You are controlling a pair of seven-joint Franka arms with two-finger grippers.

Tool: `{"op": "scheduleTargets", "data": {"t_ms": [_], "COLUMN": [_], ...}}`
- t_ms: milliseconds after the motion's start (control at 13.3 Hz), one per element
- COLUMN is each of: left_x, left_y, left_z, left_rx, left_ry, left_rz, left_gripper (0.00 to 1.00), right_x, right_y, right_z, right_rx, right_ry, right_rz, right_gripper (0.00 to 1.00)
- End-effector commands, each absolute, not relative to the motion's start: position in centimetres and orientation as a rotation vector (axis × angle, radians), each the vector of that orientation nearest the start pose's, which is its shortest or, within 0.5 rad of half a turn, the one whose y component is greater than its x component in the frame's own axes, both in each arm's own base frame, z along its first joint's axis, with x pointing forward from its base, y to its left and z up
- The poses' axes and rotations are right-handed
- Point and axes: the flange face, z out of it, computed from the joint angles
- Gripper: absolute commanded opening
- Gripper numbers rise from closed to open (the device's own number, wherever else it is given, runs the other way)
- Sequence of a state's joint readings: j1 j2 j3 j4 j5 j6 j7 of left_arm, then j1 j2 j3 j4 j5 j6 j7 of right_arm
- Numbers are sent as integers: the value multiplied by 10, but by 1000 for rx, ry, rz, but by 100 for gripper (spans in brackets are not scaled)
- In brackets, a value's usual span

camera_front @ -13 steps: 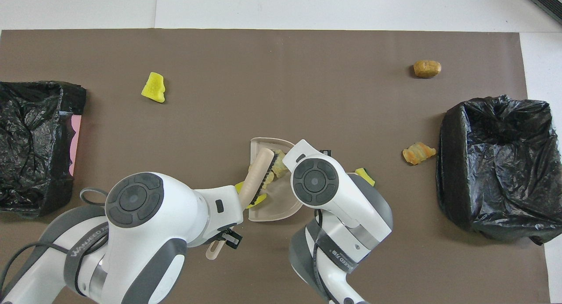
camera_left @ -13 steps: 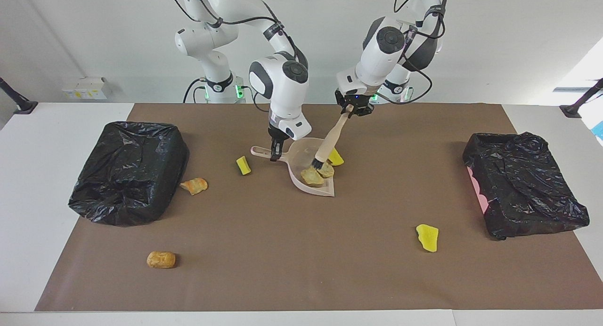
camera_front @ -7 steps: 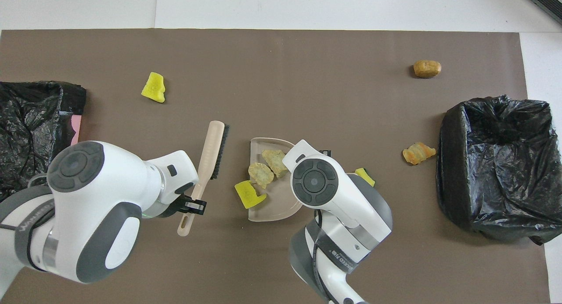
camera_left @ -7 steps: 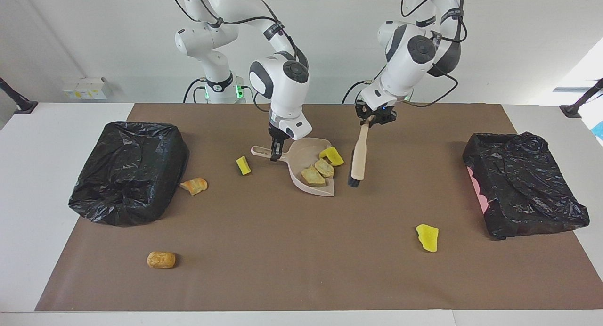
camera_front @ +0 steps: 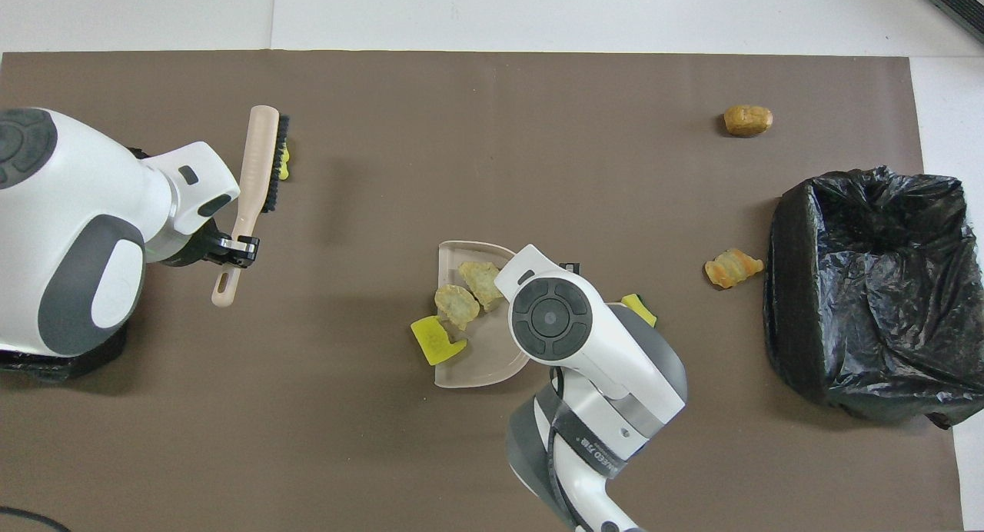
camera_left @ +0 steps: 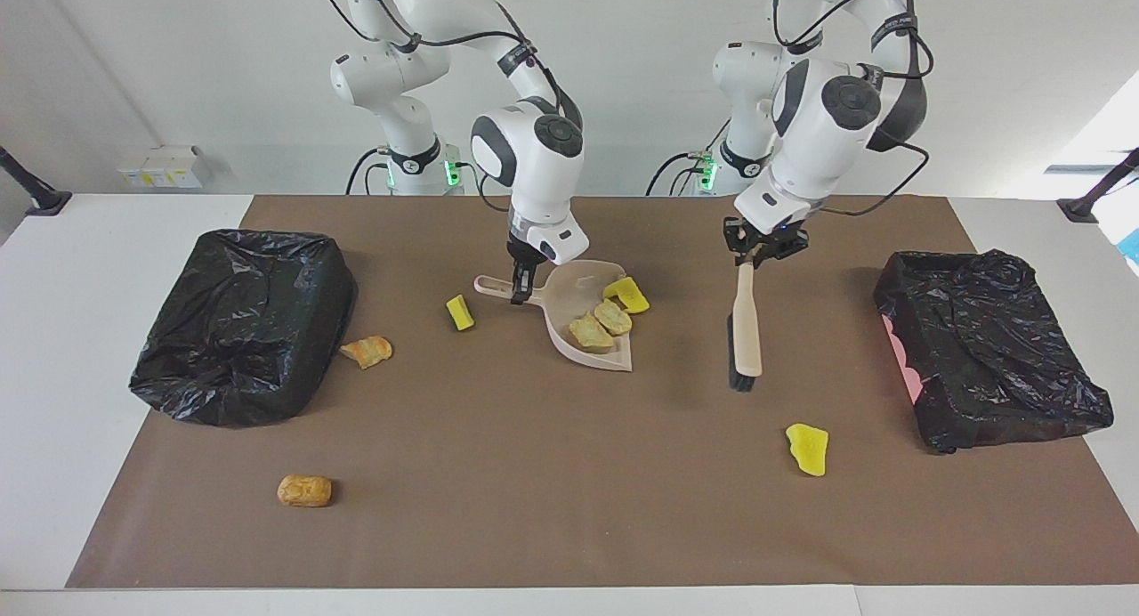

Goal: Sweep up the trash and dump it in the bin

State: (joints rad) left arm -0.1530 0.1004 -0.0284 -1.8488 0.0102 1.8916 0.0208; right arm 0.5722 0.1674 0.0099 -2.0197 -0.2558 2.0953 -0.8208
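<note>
- The right gripper (camera_left: pixel 521 282) is clenched on the handle of the beige dustpan (camera_left: pixel 587 327), which rests on the brown mat (camera_left: pixel 534 509) on the surface.
- Two tan lumps (camera_left: pixel 601 325) lie in the dustpan; a yellow chunk (camera_left: pixel 626 294) sits on its edge toward the left arm's end, half out.
- The left gripper (camera_left: pixel 763 242) is grasping the brush (camera_left: pixel 744 331) by its handle, bristles down, raised over the mat between the dustpan and the black-lined bin (camera_left: pixel 988 349) at the left arm's end.
- Loose trash, placed from the dustpan: a yellow piece (camera_left: pixel 808 448) farther from the robots toward the left arm's end; a small yellow block (camera_left: pixel 459 312) just beside the dustpan's handle; a striped orange lump (camera_left: pixel 367 351) near the other bin (camera_left: pixel 245 322); a tan lump (camera_left: pixel 304 490) farthest out.
- Risks, as I judge them: lifting or tilting the dustpan could drop the edge-perched yellow chunk; a fast stroke at the yellow piece could flick it away rather than toward the dustpan.
</note>
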Motion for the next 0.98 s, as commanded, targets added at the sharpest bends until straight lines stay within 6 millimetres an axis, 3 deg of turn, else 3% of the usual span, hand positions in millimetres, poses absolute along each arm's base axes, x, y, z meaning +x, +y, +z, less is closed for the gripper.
{"op": "scheduleTargets", "data": {"t_ms": [0, 75, 151, 226, 377, 603, 754, 904], "left_x": [626, 643, 658, 666, 669, 651, 624, 611], "left_y": [-55, -29, -18, -15, -12, -21, -45, -72], "left_z": [457, 450, 449, 431, 417, 391, 382, 381], "left_rx": [-3067, -3058, -3036, -2998, -2949, -2922, -2905, -2882], "left_ry": [406, 417, 427, 460, 484, 657, 730, 798], "left_rz": [92, 93, 75, 100, 134, 241, 304, 366], "left_gripper": [0, 0, 0, 0, 0, 0, 0, 0], "right_x": [482, 482, 482, 482, 483, 482, 482, 482], "right_y": [308, 308, 308, 308, 307, 308, 308, 307], "right_z": [360, 360, 360, 360, 360, 360, 359, 359], "right_rx": [-2417, -2417, -2417, -2417, -2419, -2417, -2416, -2418], "right_ry": [-2306, -2306, -2306, -2306, -2304, -2306, -2306, -2304], "right_rz": [207, 207, 207, 207, 207, 207, 209, 209], "right_gripper": [0, 0, 0, 0, 0, 0, 0, 0]}}
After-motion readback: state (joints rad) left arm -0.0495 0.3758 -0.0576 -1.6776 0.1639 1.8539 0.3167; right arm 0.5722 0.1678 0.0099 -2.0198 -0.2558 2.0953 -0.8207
